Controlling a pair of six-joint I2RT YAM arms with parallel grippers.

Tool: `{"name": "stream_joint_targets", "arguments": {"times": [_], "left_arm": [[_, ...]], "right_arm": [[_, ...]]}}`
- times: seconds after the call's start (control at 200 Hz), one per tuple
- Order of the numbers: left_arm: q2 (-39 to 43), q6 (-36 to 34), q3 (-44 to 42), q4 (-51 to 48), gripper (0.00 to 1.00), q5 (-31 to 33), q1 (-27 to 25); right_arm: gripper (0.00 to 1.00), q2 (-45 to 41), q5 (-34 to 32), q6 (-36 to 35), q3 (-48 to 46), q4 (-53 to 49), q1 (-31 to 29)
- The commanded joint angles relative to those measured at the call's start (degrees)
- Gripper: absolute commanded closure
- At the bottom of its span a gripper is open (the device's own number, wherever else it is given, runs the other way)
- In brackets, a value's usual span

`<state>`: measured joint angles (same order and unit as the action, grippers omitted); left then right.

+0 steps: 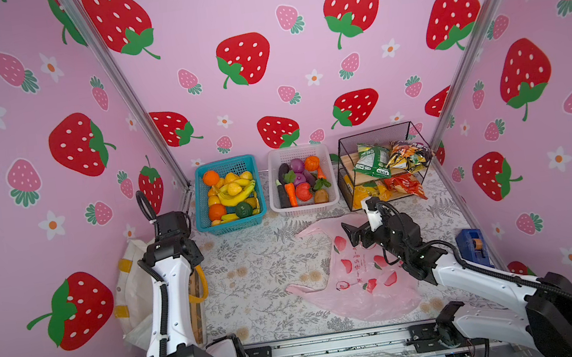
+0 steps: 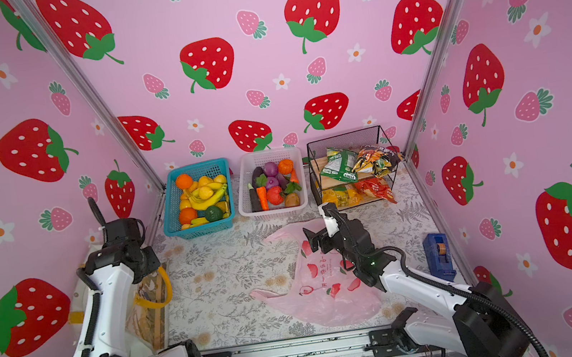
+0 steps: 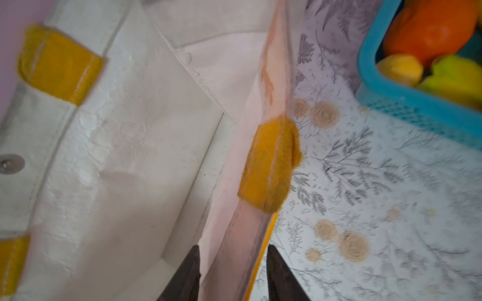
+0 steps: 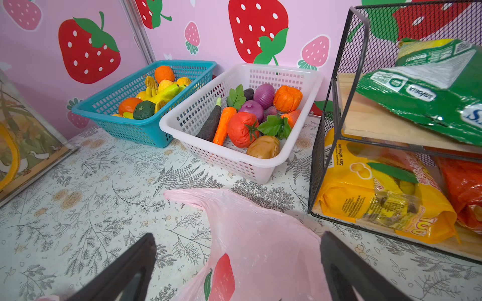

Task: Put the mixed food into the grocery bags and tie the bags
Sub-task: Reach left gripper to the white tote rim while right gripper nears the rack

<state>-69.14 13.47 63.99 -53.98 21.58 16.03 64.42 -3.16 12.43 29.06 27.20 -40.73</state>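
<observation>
Bag opening was judged to be in hand. The left claw (image 3: 233, 247) was set narrow astride the wall of the tote (image 3: 130, 156); a firm clamp could not be confirmed. The right claw (image 4: 238, 234) was spread wide above the pink bag (image 4: 273, 260), with the vegetables (image 4: 242, 127) ahead of it. A grip on a bag mouth was judged necessary next.

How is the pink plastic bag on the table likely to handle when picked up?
Probably floppy: the pink bag lies flat and wrinkled on the table, so it should sag. Likely very light: thin, translucent film, nothing visibly inside. Pushed, it may bunch rather than slide.
</observation>
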Motion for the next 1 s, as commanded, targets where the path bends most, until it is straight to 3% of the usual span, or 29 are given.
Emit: {"name": "stream_joint_targets", "arguments": {"times": [0.0,0.18,0.405,0.585,0.695,0.825,0.99], "left_arm": [[0.81,-0.07,-1.09,1.48,0.72,2.73,0.32],[6.74,0.11,-2.75,3.3,1.0,0.4,0.32],[19.02,5.38,0.09,-0.96,1.0,-13.67,0.06],[22.79,7.94,1.75,-6.83,1.0,-22.93,-2.99],[24.75,9.54,2.24,-7.52,1.0,-27.6,-7.17],[26.45,13.89,-0.18,-1.28,1.0,-35.32,-13.89],[22.89,16.67,-1.25,3.9,1.0,-32.3,-26.82]], "right_arm": [[0.0,-1.06,-0.59,1.11,-0.69,1.54,-0.14],[0.0,-0.26,-0.71,1.28,-0.6,1.88,-0.13],[0.0,0.36,-2.07,1.3,-0.4,1.9,-0.14],[0.0,0.79,-3.95,0.52,0.58,1.06,-0.15],[0.0,0.5,-5.01,0.14,1.03,0.56,-0.14],[0.0,0.01,-6.29,0.29,1.42,0.01,-0.09],[0.0,-0.27,-6.47,1.15,2.8,-1.97,-0.11]]}}
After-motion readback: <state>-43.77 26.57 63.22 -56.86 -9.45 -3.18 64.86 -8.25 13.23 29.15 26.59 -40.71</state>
